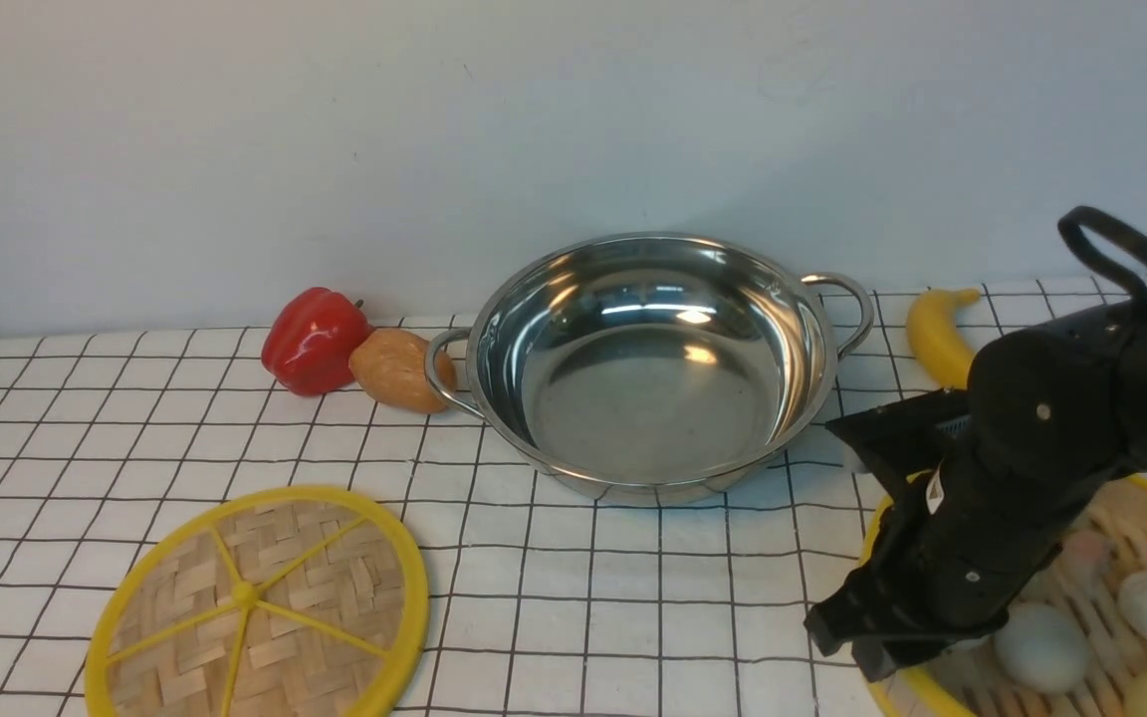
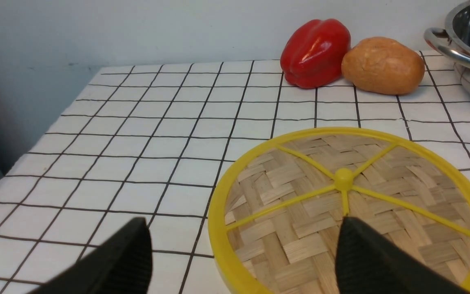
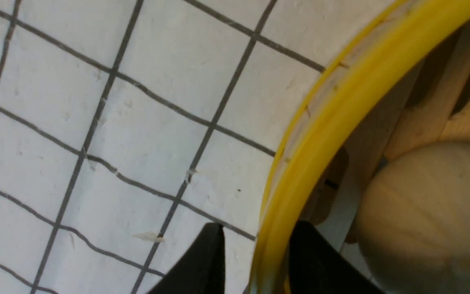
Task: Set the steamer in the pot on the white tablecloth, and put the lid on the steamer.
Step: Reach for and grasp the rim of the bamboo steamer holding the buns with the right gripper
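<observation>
Down at the lower right of the front view, the round bamboo-slat steamer [image 1: 1141, 523] with yellow rims sits on the white tablecloth [image 1: 633, 597] with its thin black grid. It is well apart from the wide, shiny stainless-steel pot [image 1: 653, 398] at the frame's centre. Your right gripper [image 3: 255, 261] straddles the steamer's rim, with one finger outside the yellow band and one inside. A sliver of cloth shows beside the outer finger, so the jaws are not clamped yet and merely bracket the wall. Nothing shows the basket off the cloth. Your left gripper [image 2: 243, 220] hangs released, fingers wide, above the near edge of the flat woven-bamboo lid [image 1: 255, 597] with its yellow spokes, at the lower left of the front view.

Watch the hold first. A pinch on one side of the rim leaves the far side unsupported, so the steamer will probably tilt when you lift it. The pale toy buns [image 1: 1041, 647] could then roll to the low side or spill out. A loose bite would let the smooth rim slip free.

Next comes the fit. The basket looks only slightly narrower than the pot, so a tilted or off-centre descent may catch the steel rim or a loop handle and shove the pot across the cloth. Keep the carry clear of the yellow banana [image 1: 937, 334] at the right of the pot.
</observation>
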